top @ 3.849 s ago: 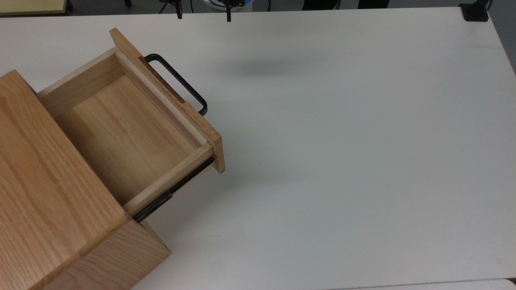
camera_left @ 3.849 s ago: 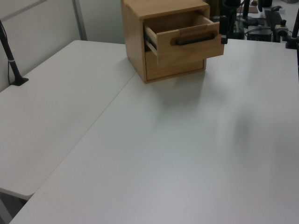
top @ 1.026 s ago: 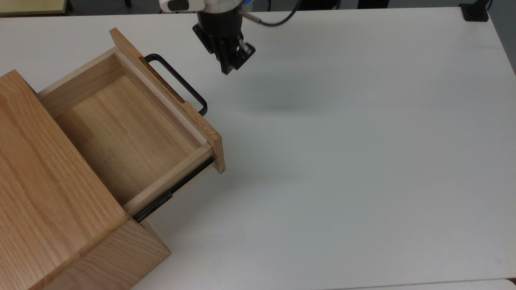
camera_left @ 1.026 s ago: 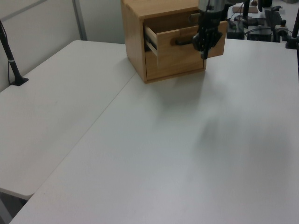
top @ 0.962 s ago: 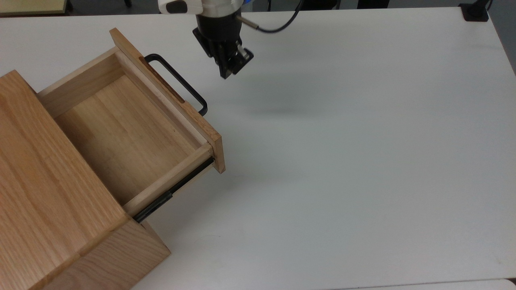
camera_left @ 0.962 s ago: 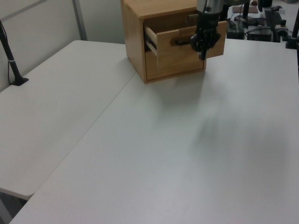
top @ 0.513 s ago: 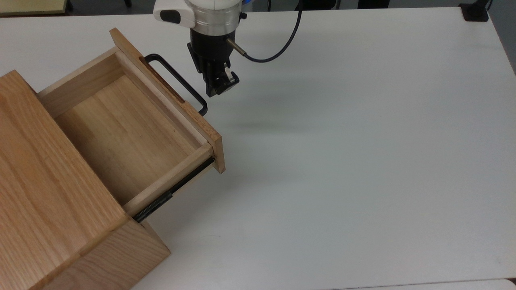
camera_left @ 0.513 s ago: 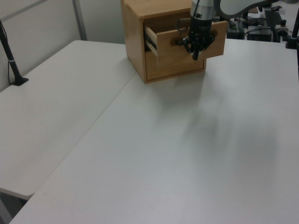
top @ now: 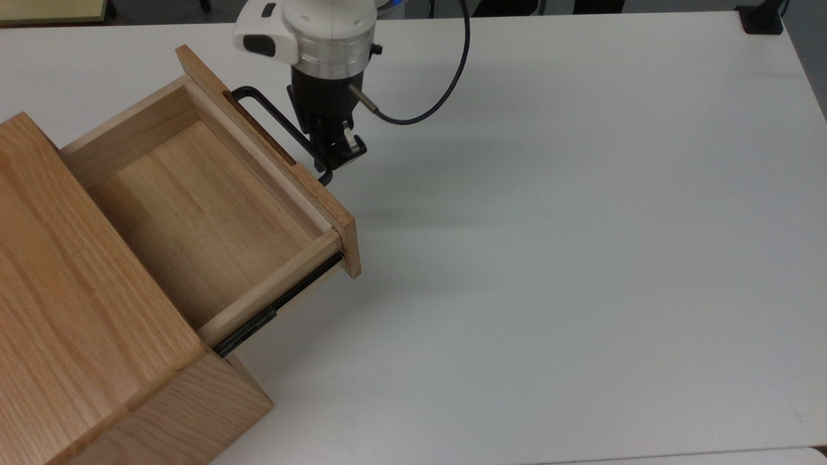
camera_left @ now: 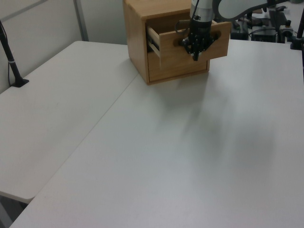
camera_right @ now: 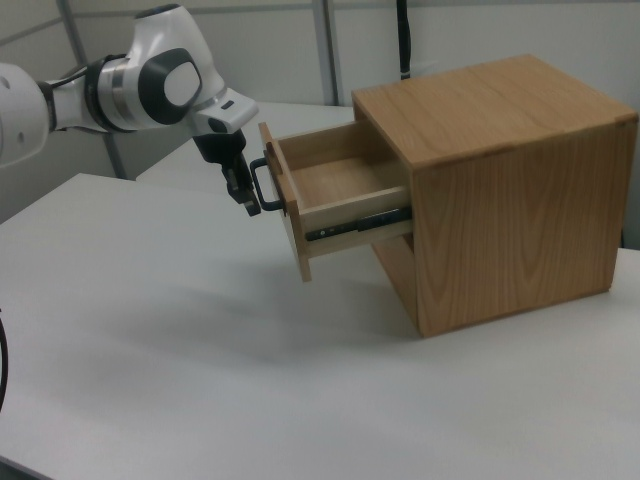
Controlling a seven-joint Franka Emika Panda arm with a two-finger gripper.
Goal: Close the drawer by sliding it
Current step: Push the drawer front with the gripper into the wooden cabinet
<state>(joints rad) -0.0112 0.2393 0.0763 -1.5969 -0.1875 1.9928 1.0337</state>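
Down from the far edge, one gripper point(top: 339, 155) is now hovering against the handle point(top: 274, 119), seemingly clenched; one drawer point(top: 194, 206) is standing open from one cabinet point(camera_right: 500, 190) on the white bench point(top: 549, 258).

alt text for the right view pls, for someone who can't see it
A white robot arm reaches in from the right view's left, its black gripper right at the black bar handle of an open wooden drawer. The drawer sticks out of the top of an oak-grain cabinet standing on a white table.
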